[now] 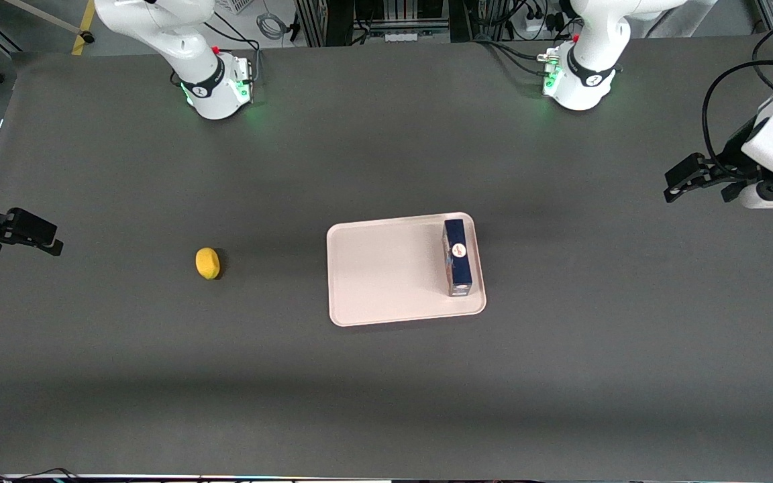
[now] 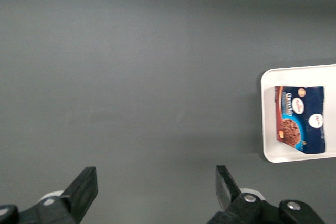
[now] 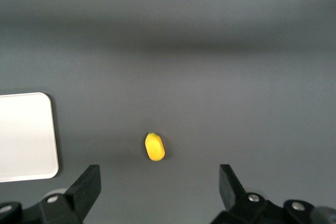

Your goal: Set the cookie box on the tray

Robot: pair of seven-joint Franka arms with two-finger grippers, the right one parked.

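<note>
cookie box: we see the cookie box [image 1: 458,257] [image 2: 301,118] inside the tray, upright on a long narrow side, tight along the rim nearest the working arm's end of the table; it is navy cardboard, narrow, with a round white logo and brown cookie pictures.
tray: the tray [image 1: 386,275] [image 2: 269,140] [image 3: 26,135] is pale pink, flat, with rounded corners and a low rim; we find most of its floor bare toward the parked arm's end.
table: a matte dark grey table [image 1: 386,389] spreads wide around the tray.
yellow lump: a small rounded yellow lump [image 1: 207,263] [image 3: 154,147] lies well apart from the tray, toward the parked arm's end.
gripper: the gripper [image 1: 685,178] [image 2: 156,187] hangs at the working arm's end of the table, well apart from the tray; we see its black fingers [image 2: 84,184] spread wide with nothing between them.
</note>
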